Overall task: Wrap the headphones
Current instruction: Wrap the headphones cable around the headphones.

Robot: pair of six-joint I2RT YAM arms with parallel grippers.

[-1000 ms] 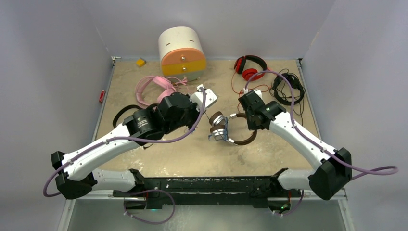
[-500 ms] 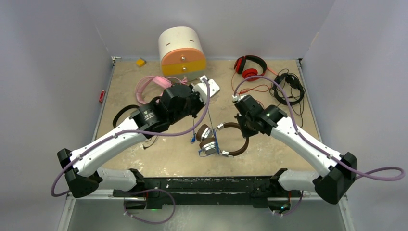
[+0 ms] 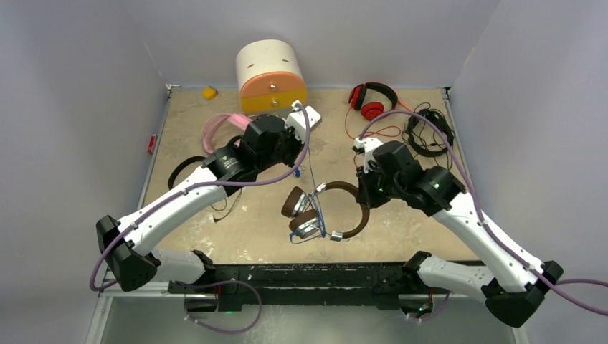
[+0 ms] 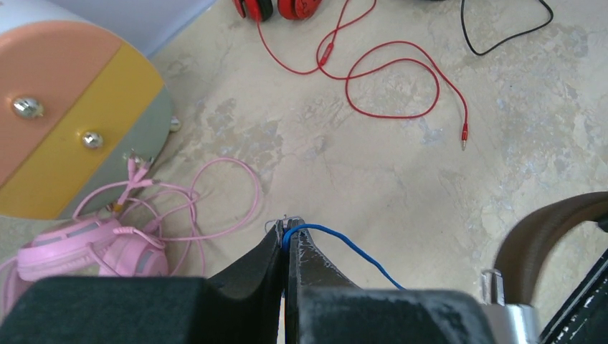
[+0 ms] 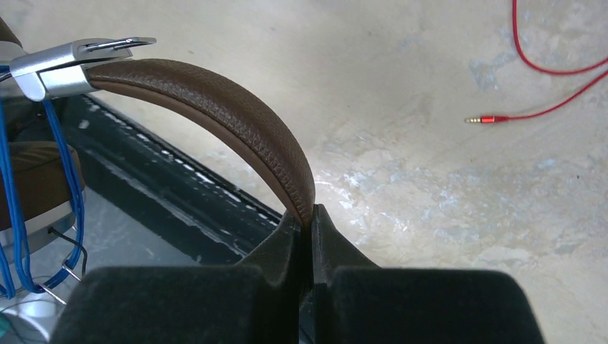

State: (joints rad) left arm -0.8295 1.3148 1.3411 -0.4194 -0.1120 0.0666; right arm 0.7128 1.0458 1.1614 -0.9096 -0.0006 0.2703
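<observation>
The headphones (image 3: 292, 203), clamped in the right claw (image 5: 310, 215), are drawn nearer the desk's (image 3: 244, 240) near edge, stretching the cable (image 4: 315, 228) pinched in the left claw (image 4: 287, 235) for winding.

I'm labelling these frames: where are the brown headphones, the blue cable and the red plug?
brown headphones (image 5: 236, 125), right wrist view, middle of the leather headband.
blue cable (image 4: 344, 242), left wrist view, its arching stretch.
red plug (image 5: 491, 118), right wrist view, its red sleeve.
</observation>
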